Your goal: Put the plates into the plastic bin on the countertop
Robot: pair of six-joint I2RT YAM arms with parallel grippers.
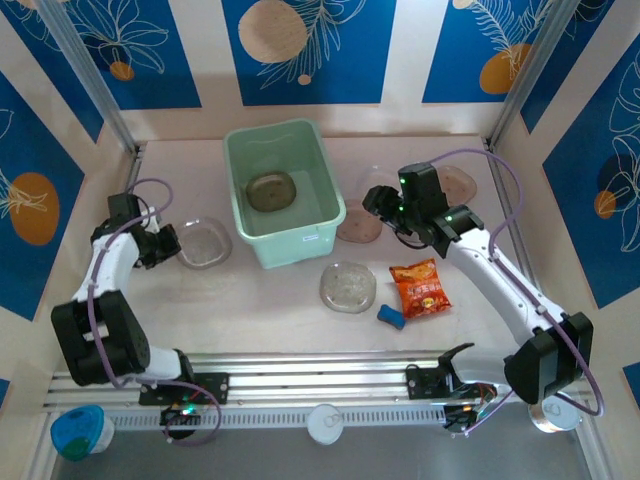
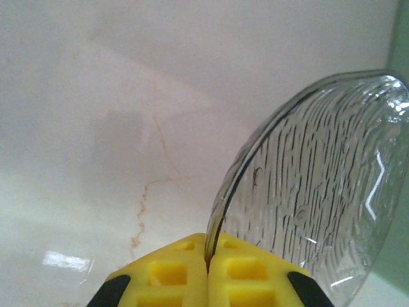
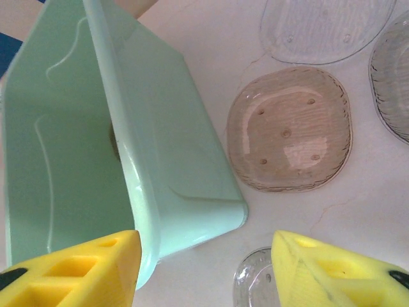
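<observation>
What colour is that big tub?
The tub is pale mint green, clearest from the top external view.

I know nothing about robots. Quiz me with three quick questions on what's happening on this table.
1. True or false: the left gripper is shut on the rim of a clear plate.
2. How many plates lie inside the bin? A none, B one, C three.
3. Fill in: the right gripper has its jaws ____ beside the bin's corner.

Key
1. True.
2. B, a single brown plate.
3. open.
</observation>
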